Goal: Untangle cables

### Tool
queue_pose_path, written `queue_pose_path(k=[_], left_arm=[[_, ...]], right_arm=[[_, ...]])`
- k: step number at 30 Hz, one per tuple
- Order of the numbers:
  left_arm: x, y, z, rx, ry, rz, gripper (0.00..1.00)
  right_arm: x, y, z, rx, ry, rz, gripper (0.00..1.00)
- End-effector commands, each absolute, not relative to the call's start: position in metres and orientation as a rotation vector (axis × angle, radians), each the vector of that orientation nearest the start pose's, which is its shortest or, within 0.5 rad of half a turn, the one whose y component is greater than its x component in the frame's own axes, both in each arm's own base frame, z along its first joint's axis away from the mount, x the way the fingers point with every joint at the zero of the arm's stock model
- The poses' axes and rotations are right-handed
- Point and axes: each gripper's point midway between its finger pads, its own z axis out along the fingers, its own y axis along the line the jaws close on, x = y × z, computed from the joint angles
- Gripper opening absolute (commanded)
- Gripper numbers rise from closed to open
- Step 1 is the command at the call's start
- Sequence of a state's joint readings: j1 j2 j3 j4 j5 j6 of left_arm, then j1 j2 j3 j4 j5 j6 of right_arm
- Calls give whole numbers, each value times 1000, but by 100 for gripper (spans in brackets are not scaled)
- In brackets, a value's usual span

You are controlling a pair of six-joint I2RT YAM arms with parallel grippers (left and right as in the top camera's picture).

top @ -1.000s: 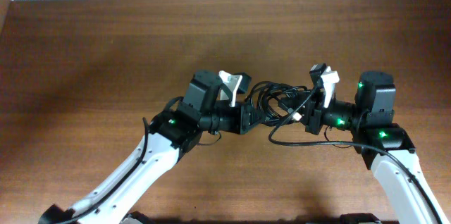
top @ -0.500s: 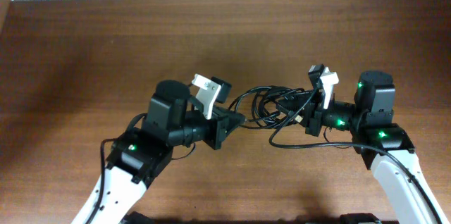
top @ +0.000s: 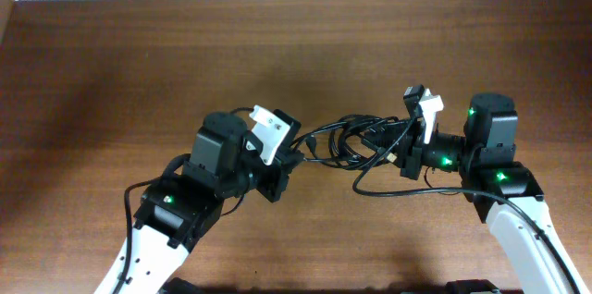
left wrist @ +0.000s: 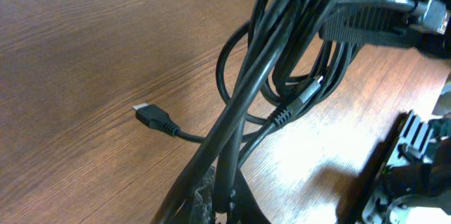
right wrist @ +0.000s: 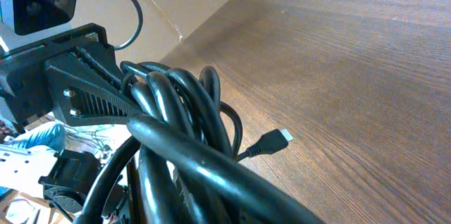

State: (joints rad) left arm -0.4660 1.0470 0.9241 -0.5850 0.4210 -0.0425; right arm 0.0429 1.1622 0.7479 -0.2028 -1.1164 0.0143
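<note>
Left of table centre, my L gripper [top: 294, 159] clamped on strands of the cables [top: 356, 141] | bundle strung btwn both my grippers, mid-table; one loose plug [left wrist: 151, 116] up in the air by the bundle | R gripper [top: 405, 151] pinched shut on bundle's other side | table [top: 111, 63]: bare wood wide to left & far side, far edge well off.

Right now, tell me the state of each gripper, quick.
Left gripper: closed, holding strands of the cables.
Right gripper: closed, holding the other side of the same tangled bundle.
</note>
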Motion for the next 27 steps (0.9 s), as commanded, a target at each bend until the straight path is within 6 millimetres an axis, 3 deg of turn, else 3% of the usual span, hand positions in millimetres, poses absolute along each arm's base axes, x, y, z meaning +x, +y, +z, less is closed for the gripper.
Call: queue_pose_path(k=[1, 6, 11, 13, 24, 27], left_arm=[[249, -192, 221, 794, 2171, -629, 0], [242, -189, 212, 993, 2115, -537, 0], [243, -188, 212, 991, 2116, -528, 4], [246, -184, 210, 977, 2126, -487, 0], [259, -169, 208, 927, 2147, -356, 3], [263, -163, 207, 908, 2156, -306, 0]], right_arm=[[284, 161, 227, -631, 1920, 1188, 4], [284, 161, 227, -631, 1920, 1188, 4], [284, 161, 227, -631, 1920, 1188, 4], [284, 162, 227, -631, 1920, 1188, 4], [284, 162, 227, -631, 1920, 1188, 4], [284, 161, 227, -631, 1921, 1188, 4]])
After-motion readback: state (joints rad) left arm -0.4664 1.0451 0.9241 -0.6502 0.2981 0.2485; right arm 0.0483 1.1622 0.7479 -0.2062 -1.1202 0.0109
